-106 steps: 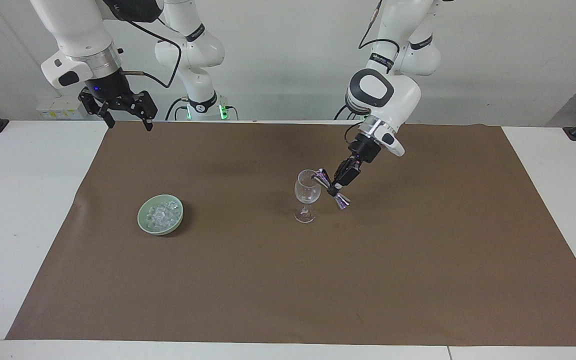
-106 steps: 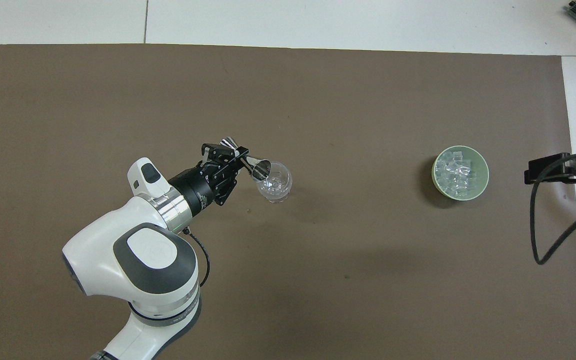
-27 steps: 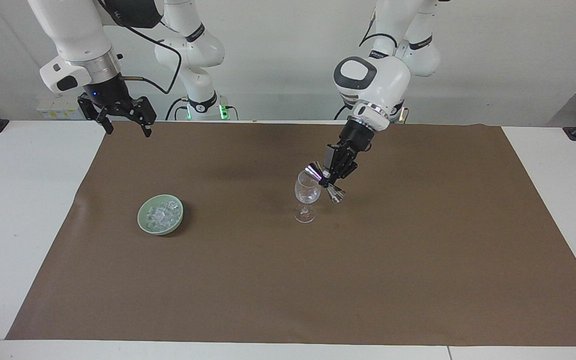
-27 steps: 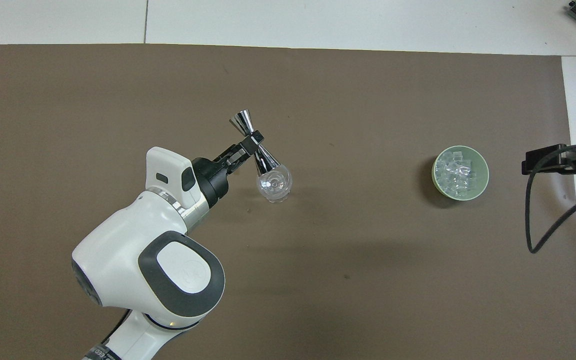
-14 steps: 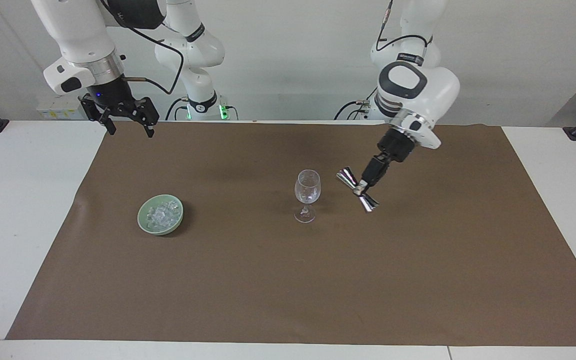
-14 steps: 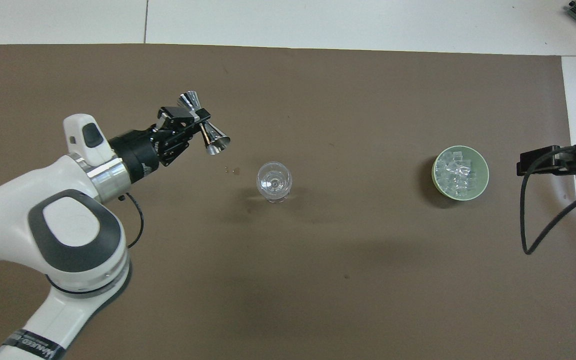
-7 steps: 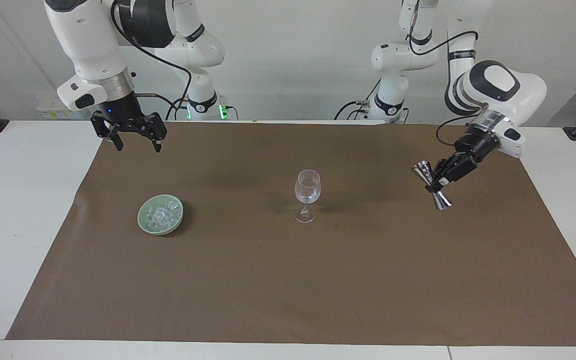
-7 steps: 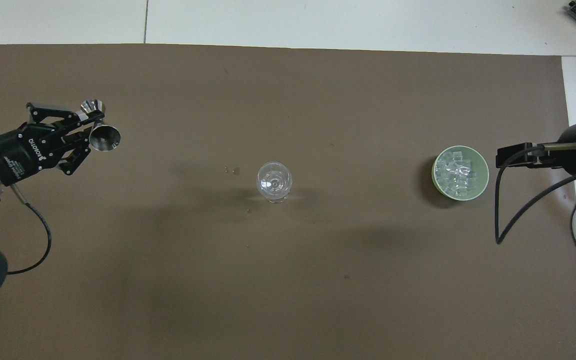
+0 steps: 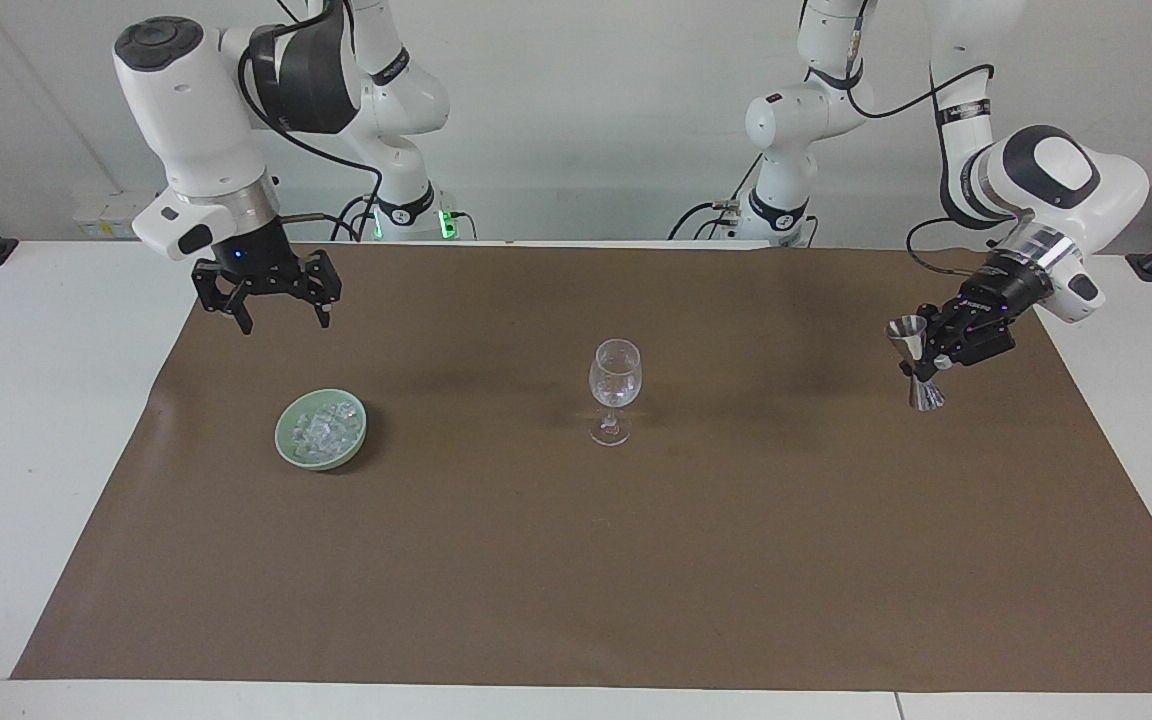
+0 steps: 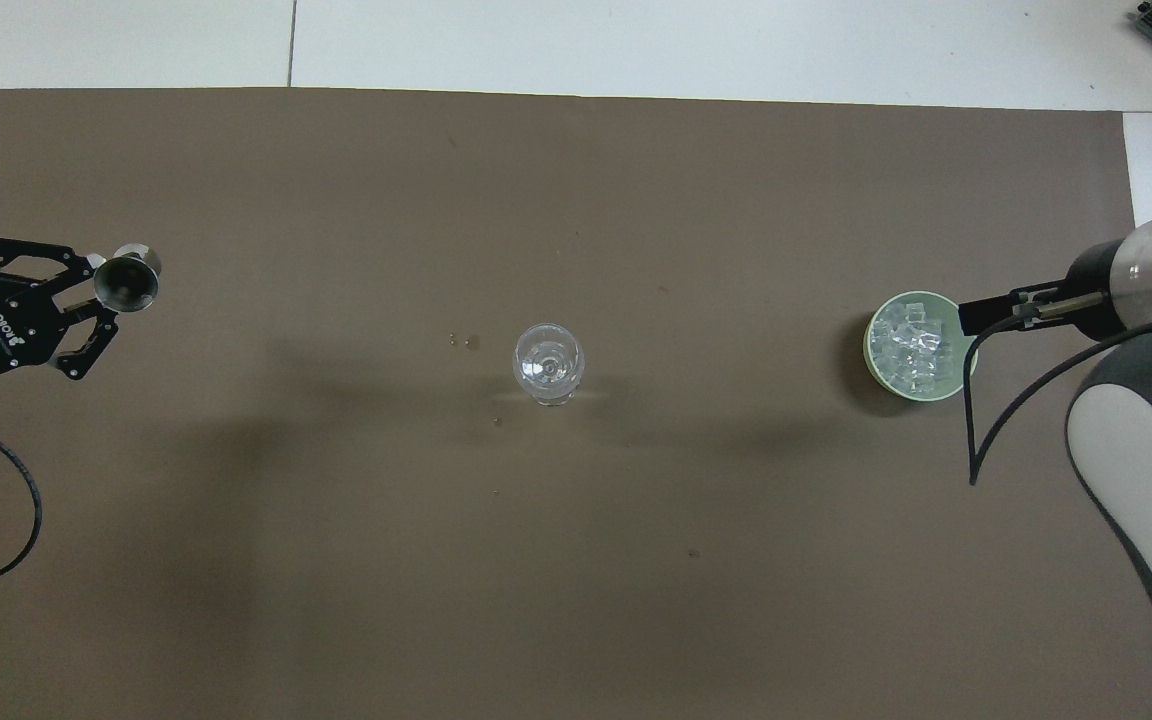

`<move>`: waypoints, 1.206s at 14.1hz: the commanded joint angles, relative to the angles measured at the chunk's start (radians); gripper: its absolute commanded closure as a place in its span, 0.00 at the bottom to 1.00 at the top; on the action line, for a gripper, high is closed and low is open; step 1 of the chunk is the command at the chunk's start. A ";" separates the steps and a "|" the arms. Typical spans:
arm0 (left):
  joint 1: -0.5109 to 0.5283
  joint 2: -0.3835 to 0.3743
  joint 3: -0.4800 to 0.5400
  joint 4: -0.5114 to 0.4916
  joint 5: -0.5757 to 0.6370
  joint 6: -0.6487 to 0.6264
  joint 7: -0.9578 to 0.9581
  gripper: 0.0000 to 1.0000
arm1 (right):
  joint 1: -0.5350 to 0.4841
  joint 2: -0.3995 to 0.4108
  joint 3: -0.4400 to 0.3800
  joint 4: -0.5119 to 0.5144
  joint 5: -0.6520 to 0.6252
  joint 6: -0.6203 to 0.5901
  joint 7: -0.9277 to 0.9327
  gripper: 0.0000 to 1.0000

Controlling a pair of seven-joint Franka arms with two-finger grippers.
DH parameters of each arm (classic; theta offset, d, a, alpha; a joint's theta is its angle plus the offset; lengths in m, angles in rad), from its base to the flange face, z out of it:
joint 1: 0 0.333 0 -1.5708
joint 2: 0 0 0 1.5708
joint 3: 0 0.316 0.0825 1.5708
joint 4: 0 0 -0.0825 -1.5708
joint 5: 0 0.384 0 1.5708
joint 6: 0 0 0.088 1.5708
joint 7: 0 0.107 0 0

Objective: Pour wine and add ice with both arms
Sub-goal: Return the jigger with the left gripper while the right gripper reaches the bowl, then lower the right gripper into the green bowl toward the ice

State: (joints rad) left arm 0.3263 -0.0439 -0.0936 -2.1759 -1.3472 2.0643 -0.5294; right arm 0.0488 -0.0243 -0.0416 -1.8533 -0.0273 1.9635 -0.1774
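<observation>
Ice [image 9: 324,430] sits untouched in its bowl [image 9: 288,452] toward our right arm's end, so we judge pouring done and icing left. Our left gripper [image 9: 926,352] clamps the jigger [image 9: 914,362], now carried well away from the wine glass [image 9: 615,385]; our right gripper [image 9: 281,315], fingers spread, has neared the bowl.

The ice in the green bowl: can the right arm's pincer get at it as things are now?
Probably yes. The right pincer hangs open, holding nothing, above the mat close to the green bowl; the ice lies uncovered, with nothing between them.
</observation>
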 commanded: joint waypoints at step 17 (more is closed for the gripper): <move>0.206 0.294 -0.011 0.010 0.016 -0.236 -0.311 1.00 | -0.064 0.187 -0.004 -0.248 0.107 0.442 -0.493 0.00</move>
State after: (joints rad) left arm 0.5097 0.2330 -0.0942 -2.1752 -1.3409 1.8641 -0.8177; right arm 0.0060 0.1625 -0.0532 -2.0794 0.0460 2.3710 -0.6116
